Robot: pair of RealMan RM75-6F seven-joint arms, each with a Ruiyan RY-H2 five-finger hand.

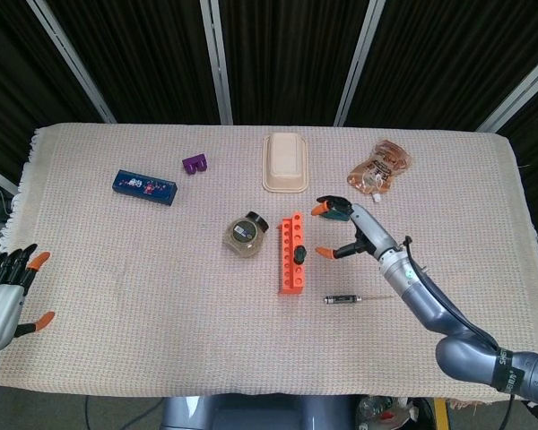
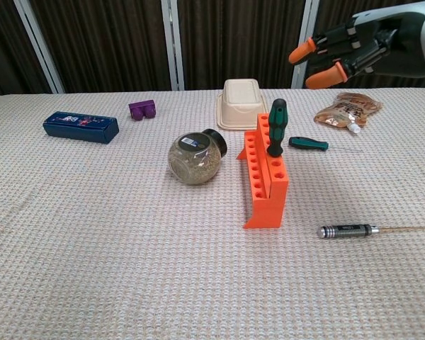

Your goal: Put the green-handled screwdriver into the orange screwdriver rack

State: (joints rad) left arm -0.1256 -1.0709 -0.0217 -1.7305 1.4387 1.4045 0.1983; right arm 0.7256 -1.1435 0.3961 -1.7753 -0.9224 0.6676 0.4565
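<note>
The green-handled screwdriver [image 2: 277,126] stands upright in the orange screwdriver rack [image 2: 264,175], seated in a hole on the right side of the rack, handle up. The right hand [image 2: 347,51] hangs above and to the right of the rack, apart from the screwdriver, fingers spread and holding nothing. The left hand [image 1: 4,291] sits at the near left edge of the cloth-covered table [image 1: 117,269], partly cut off by the frame, fingers apart and empty. A round glass jar [image 2: 195,158] with a black lid lies on its side just left of the rack. A second green-handled screwdriver [image 2: 310,144] lies flat behind the rack on its right, and a black precision screwdriver [image 2: 350,230] lies flat near the rack's front right. Farther back sit a beige lidded container [image 2: 241,103], an orange-brown pouch [image 2: 346,109], a small purple block [image 2: 142,110] and a dark blue box [image 2: 81,127]; the printing on the box, jar label and pouch is too small to read.
</note>
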